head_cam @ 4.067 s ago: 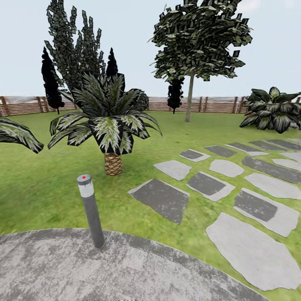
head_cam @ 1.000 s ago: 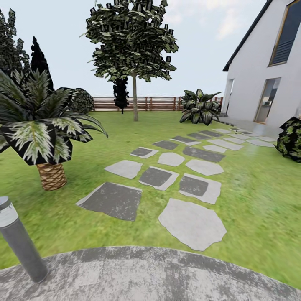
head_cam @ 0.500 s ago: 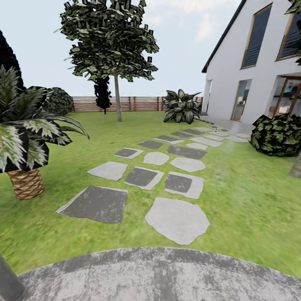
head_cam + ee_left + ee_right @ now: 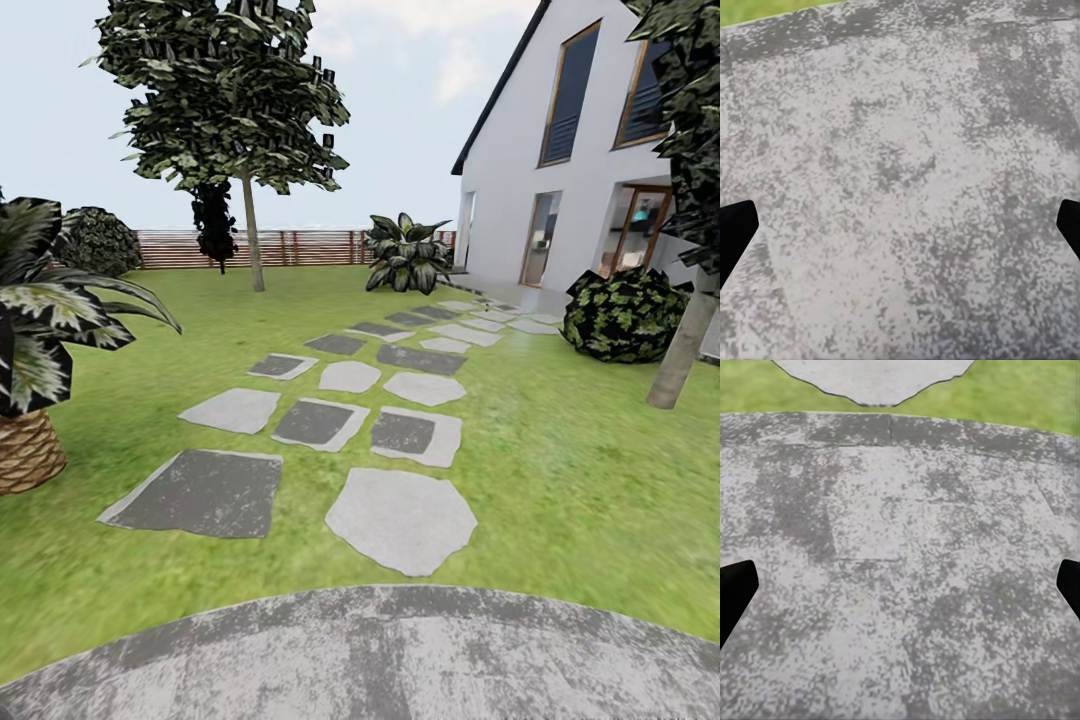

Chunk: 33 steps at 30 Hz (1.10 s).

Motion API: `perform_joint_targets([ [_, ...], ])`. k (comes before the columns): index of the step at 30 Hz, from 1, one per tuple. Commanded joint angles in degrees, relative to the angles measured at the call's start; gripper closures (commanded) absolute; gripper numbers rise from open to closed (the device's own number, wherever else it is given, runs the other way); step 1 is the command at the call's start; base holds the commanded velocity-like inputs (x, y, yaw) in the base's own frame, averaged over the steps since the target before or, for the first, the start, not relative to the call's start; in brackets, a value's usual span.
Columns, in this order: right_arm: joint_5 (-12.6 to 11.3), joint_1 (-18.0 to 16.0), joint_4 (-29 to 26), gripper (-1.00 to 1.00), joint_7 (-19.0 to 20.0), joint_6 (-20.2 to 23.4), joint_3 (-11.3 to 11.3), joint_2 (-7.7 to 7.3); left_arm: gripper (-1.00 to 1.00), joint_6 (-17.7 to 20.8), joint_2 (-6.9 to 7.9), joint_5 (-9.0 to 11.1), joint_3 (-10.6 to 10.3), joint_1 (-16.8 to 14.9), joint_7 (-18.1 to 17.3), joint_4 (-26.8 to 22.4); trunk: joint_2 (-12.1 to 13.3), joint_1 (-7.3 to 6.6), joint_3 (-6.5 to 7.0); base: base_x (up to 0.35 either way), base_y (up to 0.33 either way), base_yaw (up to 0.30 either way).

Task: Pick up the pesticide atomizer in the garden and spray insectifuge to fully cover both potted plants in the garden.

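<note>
— Two grippers, what state?
— Both spread wide, empty, over the round mottled grey paved patio [image 4: 380,650]: left gripper [image 4: 900,225], right gripper [image 4: 900,585].
— Atomizer's bearing?
— I can't give one; I see green lawn [image 4: 580,480], stepping stones [image 4: 400,520], white house [image 4: 560,170].

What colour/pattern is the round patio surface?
Mottled grey, light and dark blotches; the patio shows best in the right wrist view.

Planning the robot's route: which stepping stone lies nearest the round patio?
The pale, many-sided stone, directly before the patio; the dark slab beside it sits slightly farther.
</note>
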Motion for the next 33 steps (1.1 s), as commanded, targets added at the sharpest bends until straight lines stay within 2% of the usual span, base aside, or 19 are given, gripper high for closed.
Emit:
perform_joint_targets([
  [1,0.0,0.0,0.0,-1.0,0.0,-0.2,0.0,0.0,-1.0,-0.2,0.0,-0.3,0.1,0.0,0.0,0.0,-0.4,0.22,-0.24,0.0,0.0,-0.014],
  [33,0.1,0.0,0.1,-1.0,0.0,-0.2,0.2,0.0,-1.0,-0.2,0.0,-0.3,0.0,0.0,0.0,0.0,-13.3,7.25,-5.99,0.0,0.0,0.0],
])
